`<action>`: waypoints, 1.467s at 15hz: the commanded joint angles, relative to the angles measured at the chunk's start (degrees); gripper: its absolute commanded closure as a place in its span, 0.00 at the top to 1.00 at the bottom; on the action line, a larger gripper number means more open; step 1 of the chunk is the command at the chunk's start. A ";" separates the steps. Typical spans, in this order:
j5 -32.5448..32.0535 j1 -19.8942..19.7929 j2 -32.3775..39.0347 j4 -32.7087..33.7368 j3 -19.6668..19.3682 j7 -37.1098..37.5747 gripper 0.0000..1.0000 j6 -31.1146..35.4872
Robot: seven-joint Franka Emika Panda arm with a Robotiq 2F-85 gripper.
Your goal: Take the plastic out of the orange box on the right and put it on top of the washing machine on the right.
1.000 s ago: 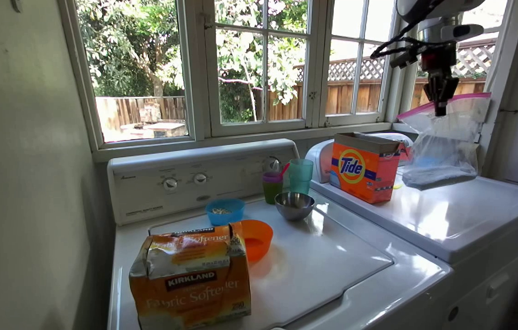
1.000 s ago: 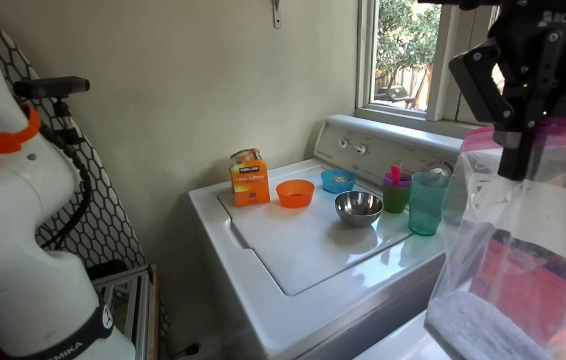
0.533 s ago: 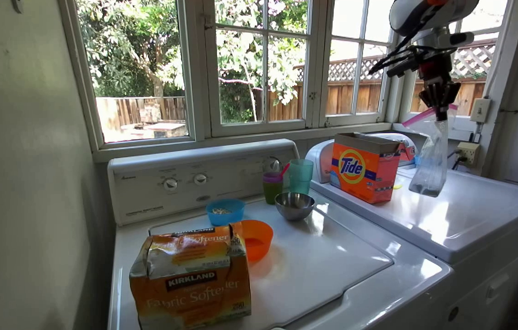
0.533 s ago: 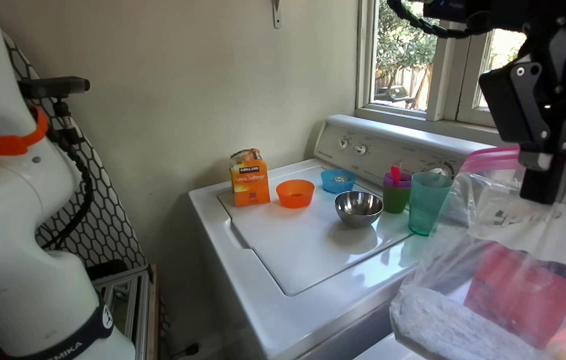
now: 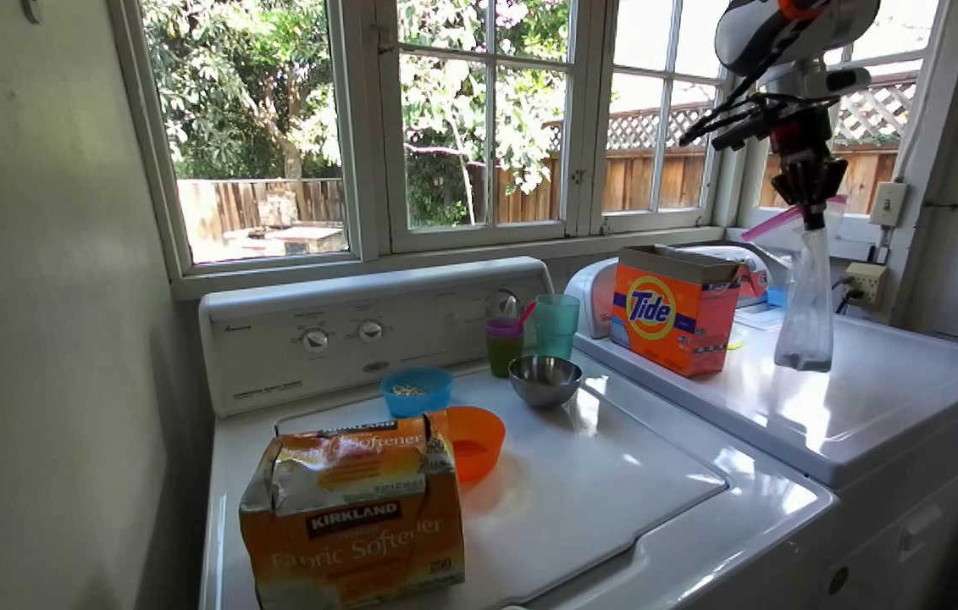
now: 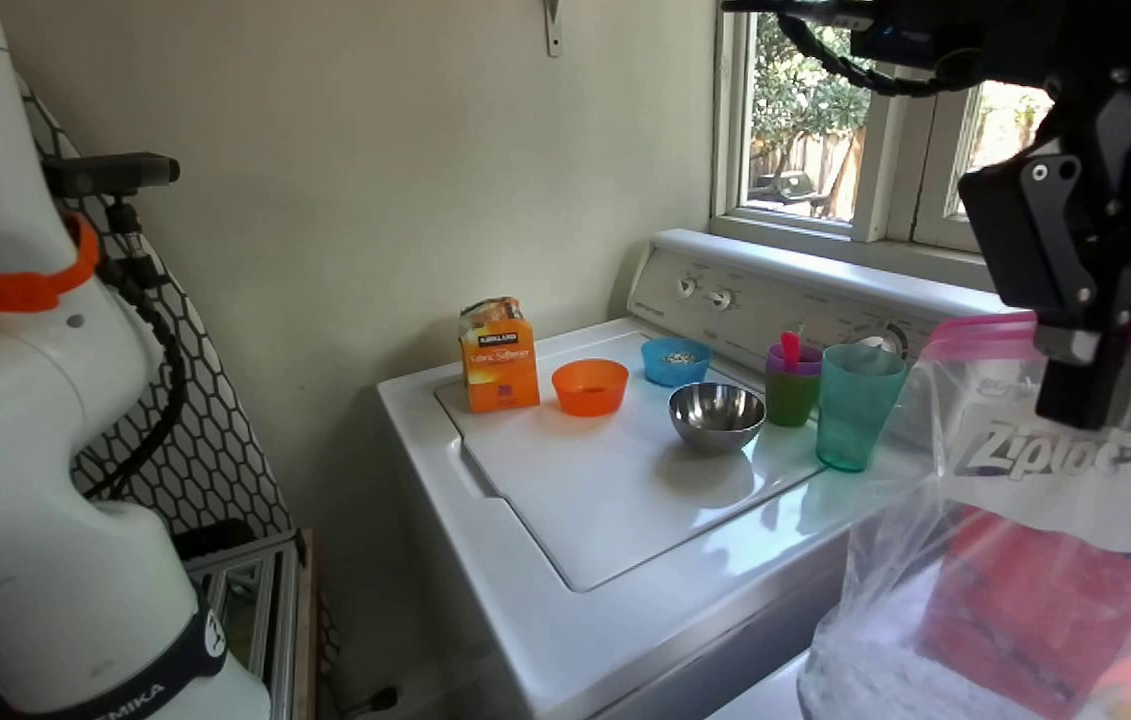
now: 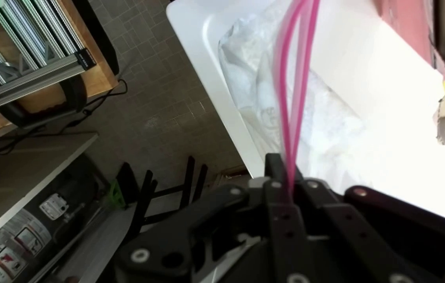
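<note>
My gripper [image 5: 814, 219] is shut on the pink-edged top of a clear plastic zip bag [image 5: 805, 326], which hangs from the fingers. In an exterior view the gripper [image 6: 1075, 385] and the bag [image 6: 1035, 500] stand close to the camera, and the bag's lower part is cut off. In the wrist view the pink strip runs between the fingertips [image 7: 282, 167], with the bag [image 7: 248, 76] below. The bag hangs over the right white machine [image 5: 910, 381]; I cannot tell whether its bottom touches. The open orange Tide box [image 5: 669, 318] stands beside the bag; its inside is hidden.
The left washer [image 5: 580, 500] carries a metal bowl [image 5: 545, 381], teal cup [image 5: 556, 326], green and purple cup [image 5: 504, 347], blue bowl [image 5: 417, 391], orange bowl [image 5: 479, 445] and Kirkland box [image 5: 356, 525]. The right machine's edge [image 7: 222, 110] drops to the floor.
The gripper has come down slightly with the bag in it. In an exterior view the bag has swung from its wide face to a narrow, nearly edge-on hang. The Tide box has not moved.
</note>
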 commanded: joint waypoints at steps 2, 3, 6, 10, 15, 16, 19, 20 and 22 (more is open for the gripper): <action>1.56 0.14 1.62 0.89 -0.72 2.16 0.00 0.52; 1.88 -0.02 2.29 1.15 -0.84 2.10 0.00 0.40; 2.63 -0.34 4.20 1.75 -1.30 2.00 0.00 0.24; 6.08 -1.12 6.75 3.22 -2.26 4.06 0.00 -0.40; 13.82 -2.71 8.97 5.26 -3.57 9.40 0.00 -0.65; 14.98 -2.97 9.21 5.60 -3.76 10.19 0.00 -0.66; 16.38 -3.28 10.16 6.67 -4.12 11.87 0.00 -0.71; 16.19 -3.19 10.57 7.07 -4.19 12.29 0.00 -0.98; 14.59 -2.84 11.45 7.89 -4.17 12.38 0.00 -1.71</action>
